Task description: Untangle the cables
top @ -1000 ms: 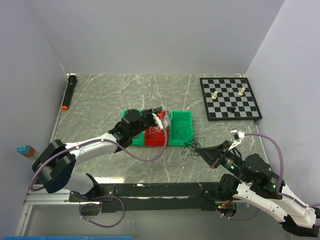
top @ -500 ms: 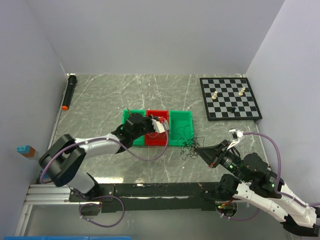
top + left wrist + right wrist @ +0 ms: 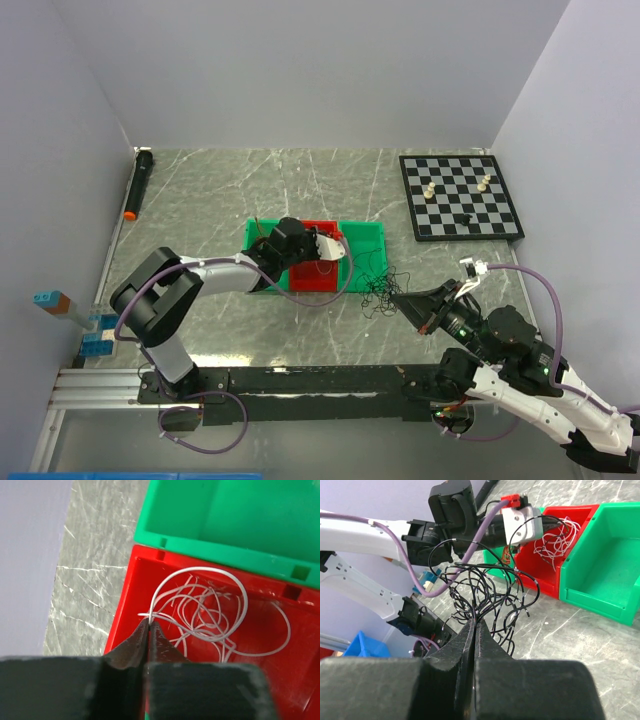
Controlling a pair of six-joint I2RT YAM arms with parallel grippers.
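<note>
From above, the black cables (image 3: pixel 375 287) hang tangled above the bench (image 3: pixel 220 190) at 4 o'clock of the red bin (image 3: pixel 312 277), with the right hand (image 3: pixel 398 297) at their edge and the left hand (image 3: pixel 327 246) over that bin. The left wrist view shows the left hand clenched on a strand of the white cables (image 3: pixel 210 622), coiled inside the bin, so white seems sorted. The right wrist view shows the right hand clenched on a black strand, that knot not yet loosened.
</note>
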